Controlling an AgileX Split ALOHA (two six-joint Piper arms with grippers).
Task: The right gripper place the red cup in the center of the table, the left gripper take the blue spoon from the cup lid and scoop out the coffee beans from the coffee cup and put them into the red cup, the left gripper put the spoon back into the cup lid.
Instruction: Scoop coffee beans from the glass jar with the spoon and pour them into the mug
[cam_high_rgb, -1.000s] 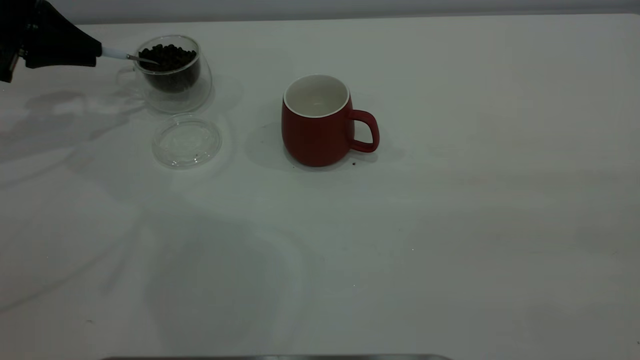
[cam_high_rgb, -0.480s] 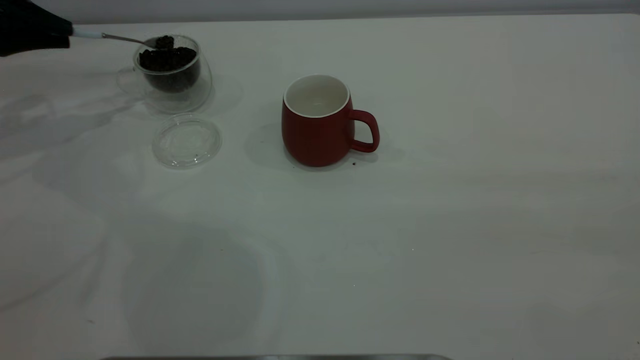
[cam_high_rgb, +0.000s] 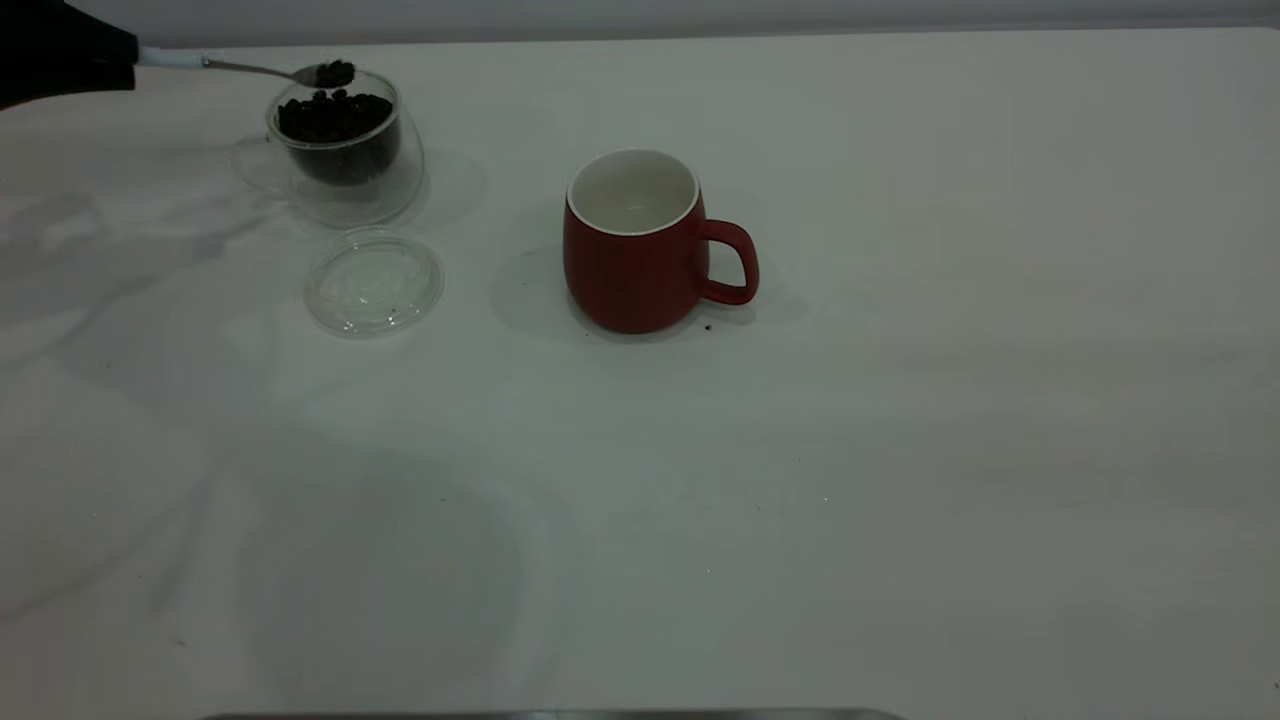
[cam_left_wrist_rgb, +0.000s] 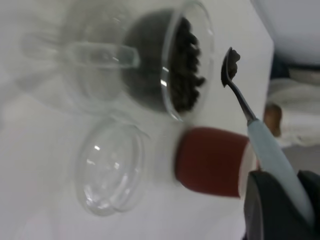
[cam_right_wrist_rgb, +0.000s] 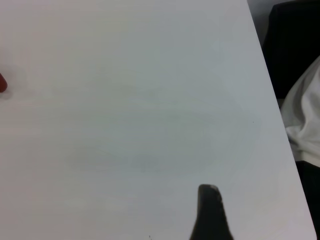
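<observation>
Nearest the exterior camera, bare white worktop (cam_high_rgb: 800, 520) is seen. Farther back, near the middle, the red cup (cam_high_rgb: 633, 245) stands upright, handle turned to that view's right. Off to its left the lid (cam_high_rgb: 373, 281) lies flat, with the glass cup (cam_high_rgb: 338, 145) of beans (cam_high_rgb: 334, 115) just behind it. Above that cup's rim the spoon (cam_high_rgb: 250, 68) is held level, beans in its bowl, its blue handle clamped between the left gripper's (cam_left_wrist_rgb: 280, 200) fingers. Of the right gripper (cam_right_wrist_rgb: 210, 212) one finger is shown, so its state cannot be told.
</observation>
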